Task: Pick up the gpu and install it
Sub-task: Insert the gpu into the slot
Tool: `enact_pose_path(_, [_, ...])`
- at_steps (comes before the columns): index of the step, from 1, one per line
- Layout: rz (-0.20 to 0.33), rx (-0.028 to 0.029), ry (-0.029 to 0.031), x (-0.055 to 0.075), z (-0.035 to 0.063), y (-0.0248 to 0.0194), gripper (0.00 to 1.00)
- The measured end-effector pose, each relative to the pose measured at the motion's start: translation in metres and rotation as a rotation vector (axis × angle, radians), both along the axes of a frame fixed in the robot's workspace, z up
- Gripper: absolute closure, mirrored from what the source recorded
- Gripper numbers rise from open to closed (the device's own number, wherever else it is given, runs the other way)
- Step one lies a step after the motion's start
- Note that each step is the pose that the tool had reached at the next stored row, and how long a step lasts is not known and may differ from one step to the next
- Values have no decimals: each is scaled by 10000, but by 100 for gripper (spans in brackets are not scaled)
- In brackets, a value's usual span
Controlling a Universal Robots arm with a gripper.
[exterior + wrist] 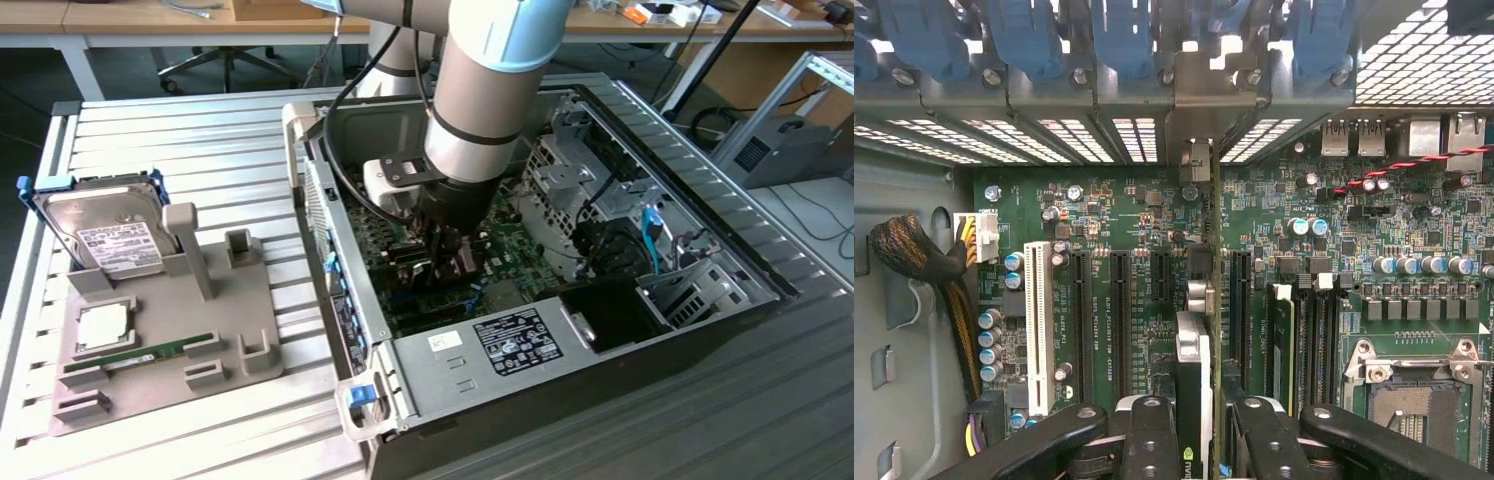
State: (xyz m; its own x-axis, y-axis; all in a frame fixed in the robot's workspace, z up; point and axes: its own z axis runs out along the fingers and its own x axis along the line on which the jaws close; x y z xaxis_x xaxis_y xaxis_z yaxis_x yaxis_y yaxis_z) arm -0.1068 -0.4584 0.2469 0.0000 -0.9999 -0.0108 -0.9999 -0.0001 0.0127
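Open computer case on a slatted table. The claw reaches down inside the case, its fingers closed partway on the graphics card, held edge-on just above the green motherboard, its metal bracket at the rear slot openings.

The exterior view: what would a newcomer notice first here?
The big grey robot arm reaches down into the open computer case, its gripper closed on the gpu just above the green motherboard. On the exterior view's left, a hard drive leans on a grey holder.
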Motion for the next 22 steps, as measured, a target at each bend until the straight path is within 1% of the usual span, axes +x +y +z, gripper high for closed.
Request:
enact_pose_path(2, [-1,6,0,0,-2,1,72])
enact_pose_path(3, [0,3,-2,0,-1,0,66])
enact_pose_path(5, [-1,2,-1,0,-1,0,66])
enact_pose_path(6, [0,-1,0,0,1,0,60])
enact_pose_path(9, [-1,0,0,0,43,0,60])
enact_pose_path(13, [1,0,0,1,183,2,60])
enact_pose_path(14, [0,1,-1,0,247,4,60])
enact_pose_path(16, [0,3,-3,0,342,7,60])
enact_pose_path(17, [0,-1,-3,0,414,9,60])
enact_pose_path(19, [0,0,-5,0,496,14,60])
enact_pose_path(21, [0,0,-9,0,631,24,60])
enact_pose_path(22, [0,-1,-9,0,643,24,60])
